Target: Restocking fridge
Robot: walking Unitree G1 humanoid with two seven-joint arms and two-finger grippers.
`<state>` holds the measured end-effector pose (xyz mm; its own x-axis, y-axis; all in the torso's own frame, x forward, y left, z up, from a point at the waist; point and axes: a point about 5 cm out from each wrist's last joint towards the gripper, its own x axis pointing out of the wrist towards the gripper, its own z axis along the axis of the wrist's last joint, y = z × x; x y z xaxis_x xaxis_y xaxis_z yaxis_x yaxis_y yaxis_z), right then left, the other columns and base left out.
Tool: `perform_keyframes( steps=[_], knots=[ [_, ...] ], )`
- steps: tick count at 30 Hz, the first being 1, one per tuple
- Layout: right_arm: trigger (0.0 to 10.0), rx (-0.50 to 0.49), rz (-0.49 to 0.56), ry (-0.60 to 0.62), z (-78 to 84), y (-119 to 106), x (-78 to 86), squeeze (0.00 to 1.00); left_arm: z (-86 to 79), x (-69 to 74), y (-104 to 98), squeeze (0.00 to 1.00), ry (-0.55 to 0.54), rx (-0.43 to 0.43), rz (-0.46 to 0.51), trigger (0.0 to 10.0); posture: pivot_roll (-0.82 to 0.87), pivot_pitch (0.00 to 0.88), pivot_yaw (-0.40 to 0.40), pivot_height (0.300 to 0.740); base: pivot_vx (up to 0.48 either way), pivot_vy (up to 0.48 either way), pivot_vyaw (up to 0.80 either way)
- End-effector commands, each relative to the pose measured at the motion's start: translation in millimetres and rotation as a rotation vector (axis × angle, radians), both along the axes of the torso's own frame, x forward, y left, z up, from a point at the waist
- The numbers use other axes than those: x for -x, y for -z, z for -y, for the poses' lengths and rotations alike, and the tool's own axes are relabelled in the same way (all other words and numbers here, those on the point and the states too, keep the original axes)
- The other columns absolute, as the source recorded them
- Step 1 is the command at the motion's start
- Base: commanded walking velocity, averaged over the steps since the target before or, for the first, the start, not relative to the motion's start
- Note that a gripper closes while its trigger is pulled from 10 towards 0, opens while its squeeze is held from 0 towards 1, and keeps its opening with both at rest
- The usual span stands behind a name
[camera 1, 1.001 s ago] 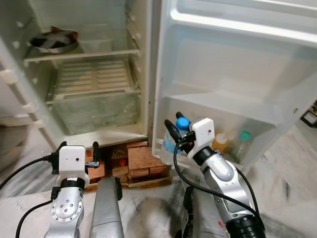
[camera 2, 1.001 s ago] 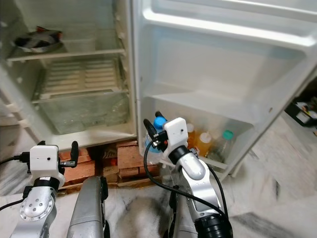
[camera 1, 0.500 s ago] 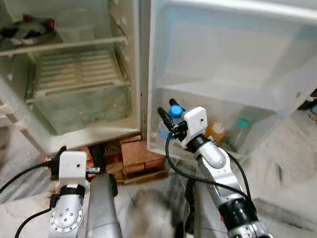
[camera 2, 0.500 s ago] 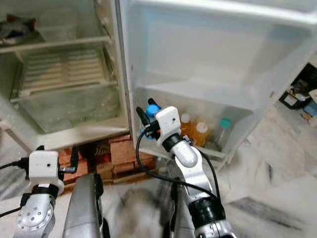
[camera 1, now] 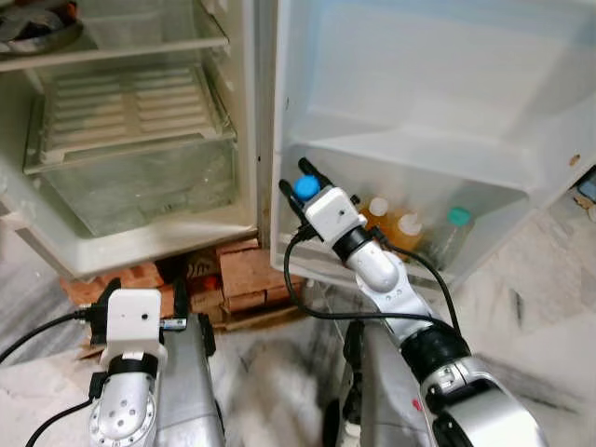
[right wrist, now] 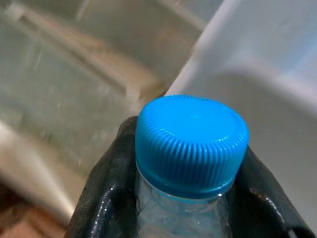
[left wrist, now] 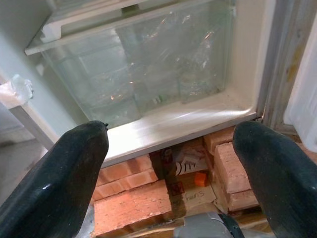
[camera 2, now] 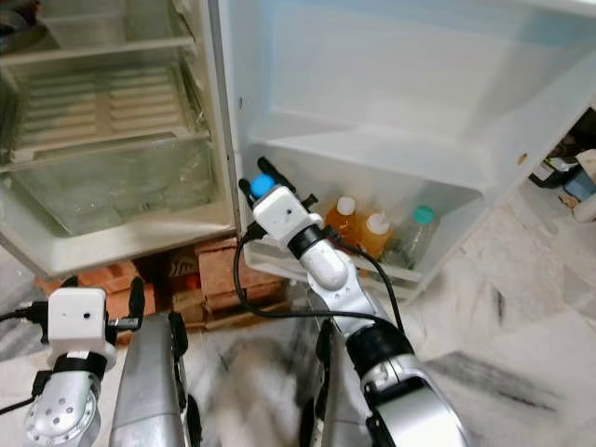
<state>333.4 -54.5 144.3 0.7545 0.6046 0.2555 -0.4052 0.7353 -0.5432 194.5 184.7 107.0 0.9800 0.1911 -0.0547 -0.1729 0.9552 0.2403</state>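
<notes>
My right gripper [camera 1: 300, 181] is shut on a clear bottle with a blue cap [camera 1: 305, 187], held upright at the left end of the lower door shelf [camera 1: 475, 251]. Black fingers [right wrist: 101, 198] press on both sides of the bottle's neck [right wrist: 191, 144]; its body is hidden behind the wrist housing. On that shelf stand two orange bottles with white caps [camera 1: 378, 207] [camera 1: 408, 223] and a clear bottle with a teal cap [camera 1: 456, 216]. My left gripper [left wrist: 168, 163] hangs low and open in front of the bricks, holding nothing.
The fridge stands open on stacked red bricks [camera 1: 251, 277]. Inside are a ribbed shelf [camera 1: 130, 107] and a clear crisper drawer [camera 1: 140, 182]. A dark pan [camera 1: 28, 23] lies on the upper shelf. Marble floor [camera 1: 549, 307] spreads to the right.
The whole view has shifted closer to the fridge door. My right arm has reached forward, carrying the bottle to the left end of the door shelf. The left arm stays idle.
</notes>
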Motion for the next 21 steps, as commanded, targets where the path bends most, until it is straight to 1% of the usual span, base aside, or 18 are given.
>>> perform_keyframes(
  steps=[1,2,5,8,10,11,12,13,14,18,20,21],
  knots=[
    [10.0,0.066,0.042,0.003,1.0,5,-0.6,0.00,1.4,5.4,-3,0.00,-0.004,-0.011,-0.006,10.0,0.23,0.220,-0.105,0.480,0.000,0.000,0.00],
    [10.0,0.066,0.042,0.003,1.0,5,-0.6,0.00,1.4,5.4,-3,0.00,-0.004,-0.011,-0.006,10.0,0.23,0.220,-0.105,0.480,0.000,0.000,0.00],
    [10.0,0.104,0.042,0.016,-0.4,11,-4.4,0.00,3.2,12.0,-9,0.00,0.004,-0.027,0.002,10.0,0.23,0.260,-0.112,0.480,0.000,0.000,0.00],
    [10.0,0.102,0.021,0.025,-0.9,14,-6.3,0.00,3.5,14.7,-10,0.00,0.003,-0.028,-0.003,10.0,0.24,0.271,-0.113,0.480,0.000,0.000,0.00],
    [10.0,0.028,-0.103,0.084,4.0,22,-12.5,0.00,3.3,17.9,-10,0.00,0.001,-0.031,-0.014,10.0,0.24,0.282,-0.113,0.480,0.000,0.000,0.00],
    [10.0,0.028,-0.103,0.084,4.0,22,-12.5,0.00,3.3,17.9,-10,0.00,0.001,-0.031,-0.014,10.0,0.24,0.282,-0.113,0.480,0.000,0.000,0.00],
    [10.0,-0.032,-0.202,0.119,7.9,28,-15.8,0.00,2.6,19.6,-11,0.00,-0.002,-0.032,-0.019,10.0,0.25,0.286,-0.114,0.480,0.000,0.000,0.00],
    [10.0,-0.052,-0.235,0.126,9.5,30,-16.8,0.00,2.4,19.6,-11,0.00,-0.002,-0.032,-0.020,10.0,0.25,0.287,-0.114,0.480,0.000,0.000,0.00],
    [10.0,-0.052,-0.235,0.126,9.5,30,-16.8,0.00,2.4,19.6,-11,0.00,-0.002,-0.032,-0.020,10.0,0.25,0.287,-0.114,0.480,0.000,0.000,0.00],
    [10.0,-0.107,-0.332,0.172,19.6,36,-21.5,0.00,3.2,17.7,-13,0.00,0.001,-0.031,-0.019,10.0,0.25,0.289,-0.118,0.480,0.000,0.000,0.00],
    [10.0,-0.112,-0.339,0.182,21.5,36,-22.3,0.00,3.5,17.1,-14,0.00,0.001,-0.031,-0.019,10.0,0.25,0.289,-0.118,0.480,0.000,0.000,0.00],
    [10.0,-0.122,-0.352,0.197,25.5,37,-23.8,0.00,3.9,16.0,-14,0.00,0.002,-0.030,-0.018,10.0,0.24,0.284,-0.121,0.480,0.000,0.000,0.00]
  ],
)
